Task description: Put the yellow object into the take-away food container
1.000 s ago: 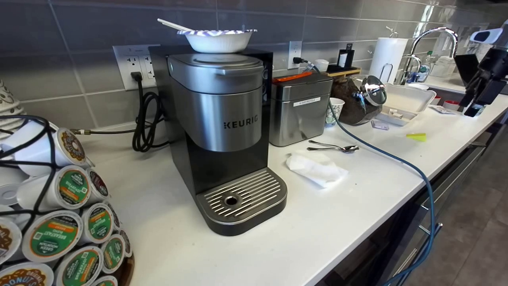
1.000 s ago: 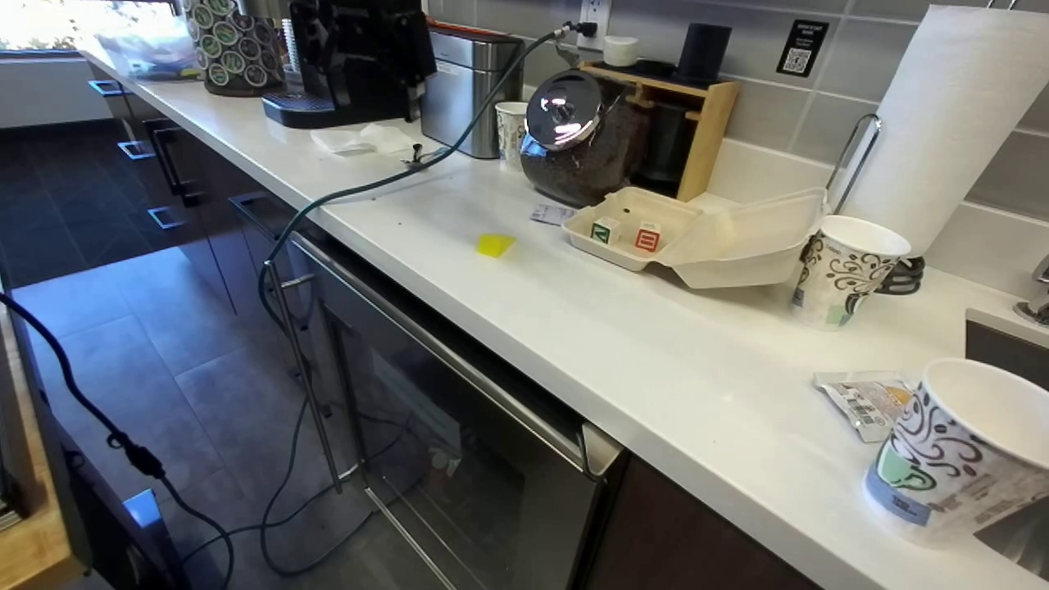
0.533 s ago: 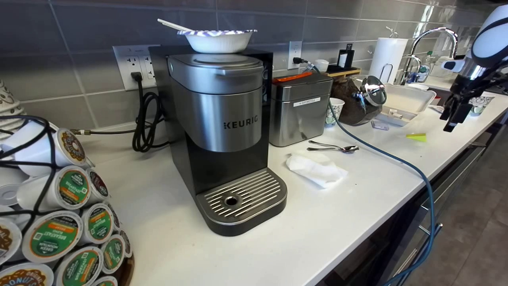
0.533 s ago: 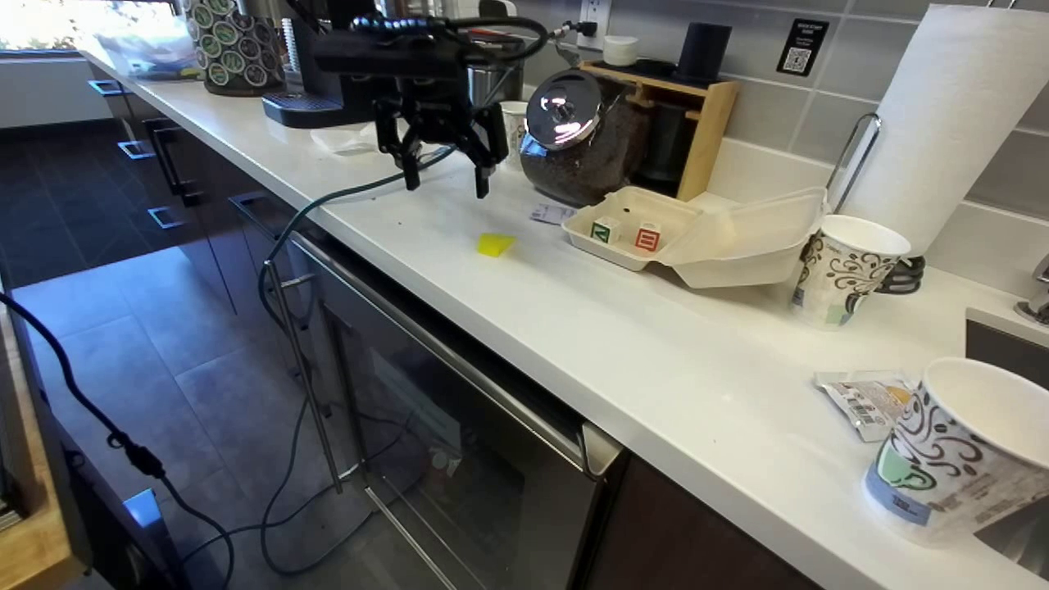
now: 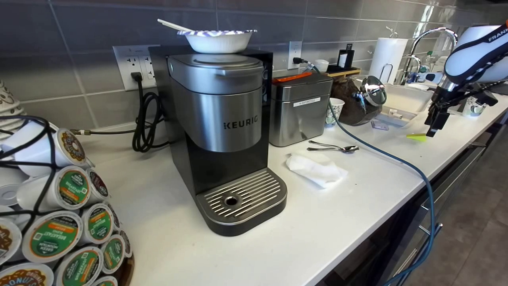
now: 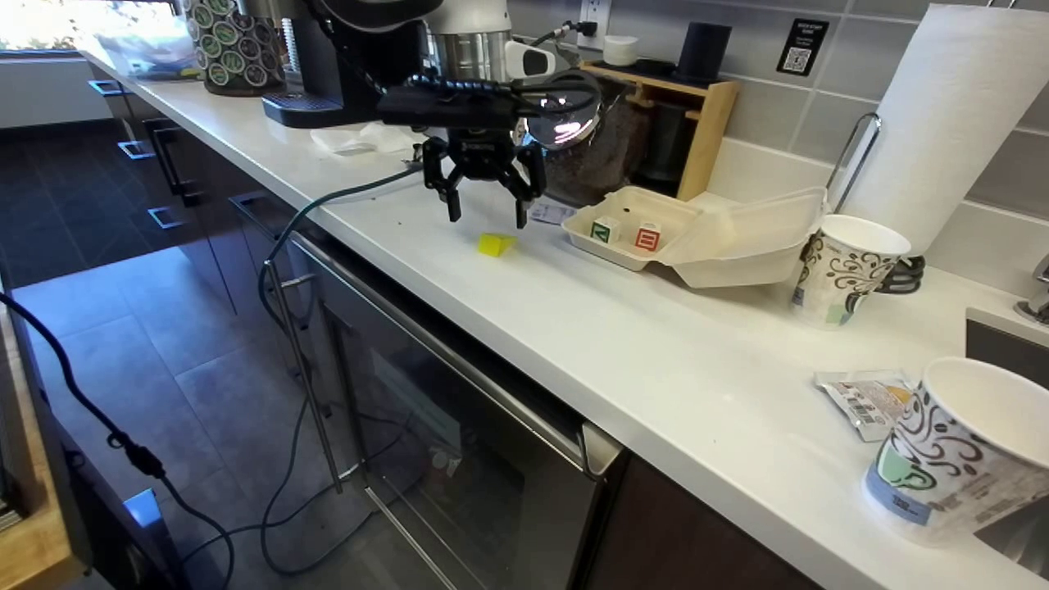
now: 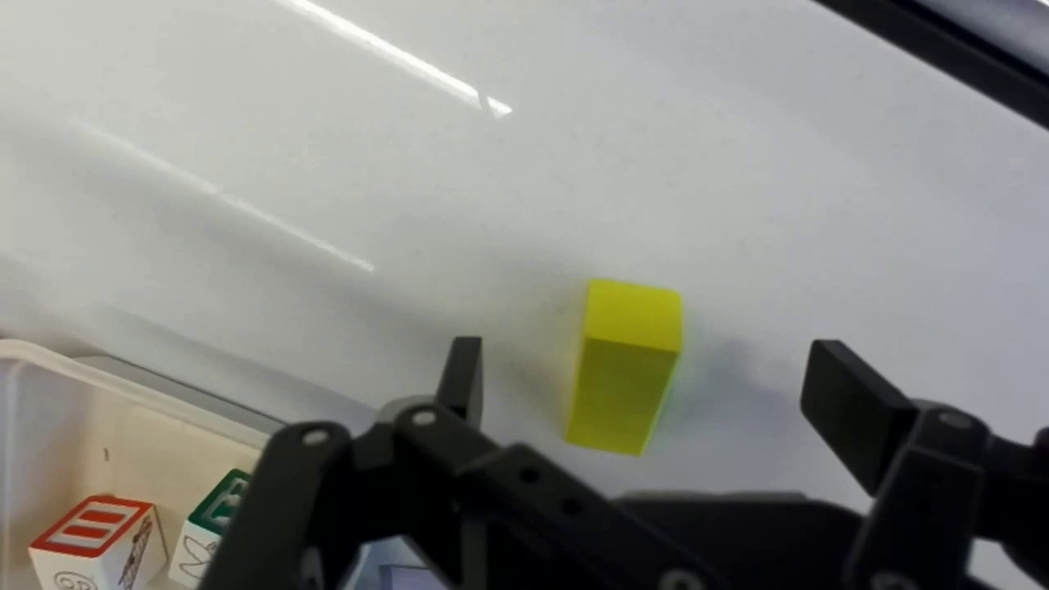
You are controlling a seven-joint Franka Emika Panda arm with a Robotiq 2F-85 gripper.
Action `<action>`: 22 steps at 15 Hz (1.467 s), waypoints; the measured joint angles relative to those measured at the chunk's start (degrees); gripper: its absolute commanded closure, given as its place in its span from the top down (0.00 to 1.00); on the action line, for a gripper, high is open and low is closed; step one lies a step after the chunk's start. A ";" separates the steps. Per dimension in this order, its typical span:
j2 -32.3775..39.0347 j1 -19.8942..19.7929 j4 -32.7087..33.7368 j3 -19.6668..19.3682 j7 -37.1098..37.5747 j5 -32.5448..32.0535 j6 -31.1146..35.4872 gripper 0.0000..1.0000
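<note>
The yellow object [image 6: 496, 244] is a small bright yellow block lying on the white counter. It also shows in an exterior view [image 5: 415, 137] and in the wrist view [image 7: 624, 377]. My gripper [image 6: 488, 223] is open and empty, pointing down above and slightly behind the block. In the wrist view the block lies between the two spread fingers [image 7: 647, 356], apart from both. The take-away food container [image 6: 737, 269] stands open to the right, its lid folded back. Two letter blocks [image 6: 626, 234] sit inside it. The container's corner shows lower left in the wrist view [image 7: 139, 387].
A glass jar [image 6: 578, 168] with a metal lid and a small packet [image 6: 552, 214] are behind the block. Paper cups [image 6: 848, 270] and a paper towel roll [image 6: 942, 123] stand right of the container. A blue cable [image 6: 361, 190] crosses the counter. The counter's front edge is near the block.
The arm came into the exterior view over the counter, and my gripper moved toward the yellow block and lower. The block and container have not moved. The gripper stays open.
</note>
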 measured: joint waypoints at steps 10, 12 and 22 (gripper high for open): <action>5.38 -2.77 4.83 2.55 0.53 -0.82 -0.04 0.23; 5.51 -2.93 4.86 2.76 0.69 -0.96 -0.05 0.10; -4.26 -5.93 8.36 5.54 2.10 5.40 -2.92 0.09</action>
